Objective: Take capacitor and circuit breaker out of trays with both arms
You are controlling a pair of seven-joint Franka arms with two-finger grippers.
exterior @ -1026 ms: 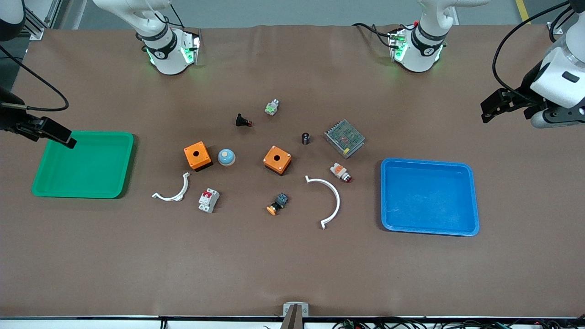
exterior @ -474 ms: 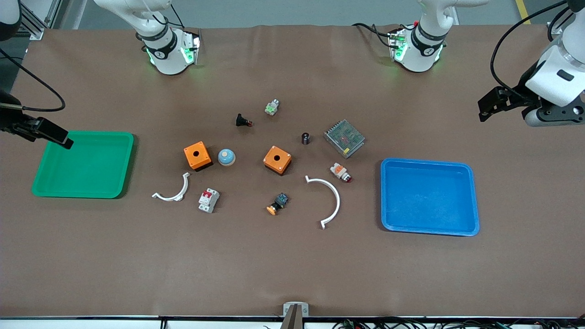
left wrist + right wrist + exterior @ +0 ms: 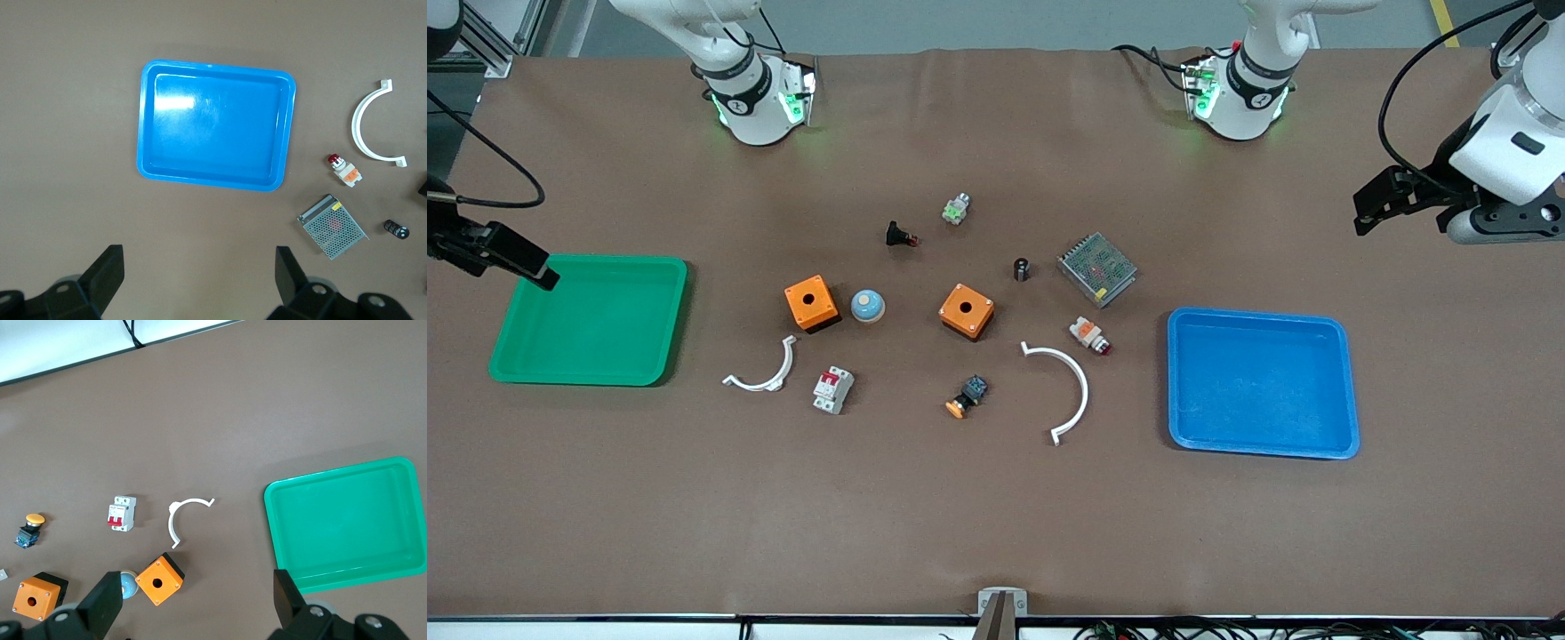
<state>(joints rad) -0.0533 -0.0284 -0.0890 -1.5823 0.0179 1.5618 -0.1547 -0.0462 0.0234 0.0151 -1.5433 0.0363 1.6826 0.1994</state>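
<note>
The capacitor point(image 3: 1021, 268), a tiny black cylinder, stands on the table beside the mesh power supply; it also shows in the left wrist view point(image 3: 396, 230). The breaker point(image 3: 833, 389), a white-grey block with a red toggle, lies nearer the front camera than one orange box; the right wrist view shows it too point(image 3: 121, 513). My left gripper point(image 3: 1365, 213) hangs open and empty over bare table at the left arm's end point(image 3: 198, 280). My right gripper point(image 3: 538, 271) hangs open and empty over the green tray's corner point(image 3: 197, 600).
A green tray point(image 3: 587, 320) lies at the right arm's end and a blue tray point(image 3: 1263, 382) at the left arm's end. Two orange boxes point(image 3: 811, 302) point(image 3: 967, 311), a mesh power supply point(image 3: 1097, 268), a white-orange lamp point(image 3: 1089, 334), an orange-capped switch point(image 3: 967, 396) and two white curved pieces point(image 3: 763, 373) point(image 3: 1067, 391) lie between.
The right gripper has drifted slightly outward toward its own end of the table. Nothing on the table has moved.
</note>
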